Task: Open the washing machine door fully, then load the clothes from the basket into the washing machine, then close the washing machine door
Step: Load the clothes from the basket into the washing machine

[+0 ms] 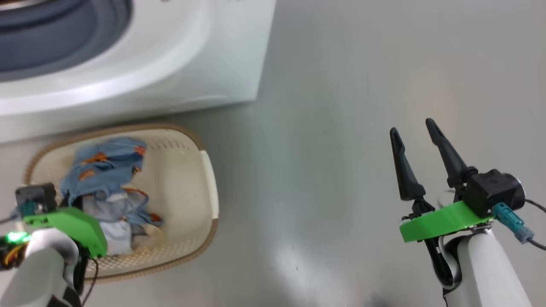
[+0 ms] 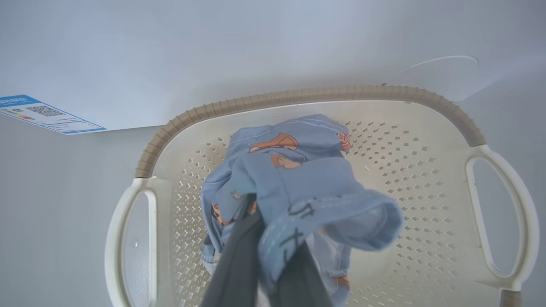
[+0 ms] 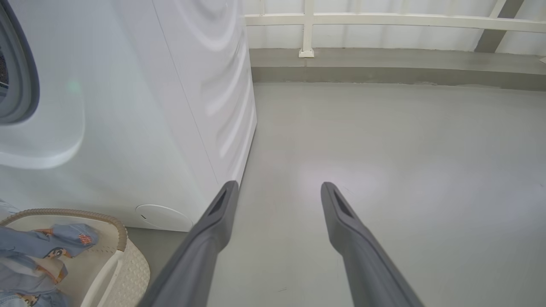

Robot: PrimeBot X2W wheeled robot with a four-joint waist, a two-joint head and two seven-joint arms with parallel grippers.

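Clothes sit pinched in my left gripper, over the basket beside the washing machine. My right gripper hangs open above the grey floor

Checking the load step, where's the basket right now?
In the head view the basket sits lower left on the floor, just before the washing machine.

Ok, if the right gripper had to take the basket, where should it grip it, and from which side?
Probably the white handle on the right end of the basket, coming in from the floor side. It is a thin bar with a slot behind it, easy to pinch, and it faces the open right gripper.
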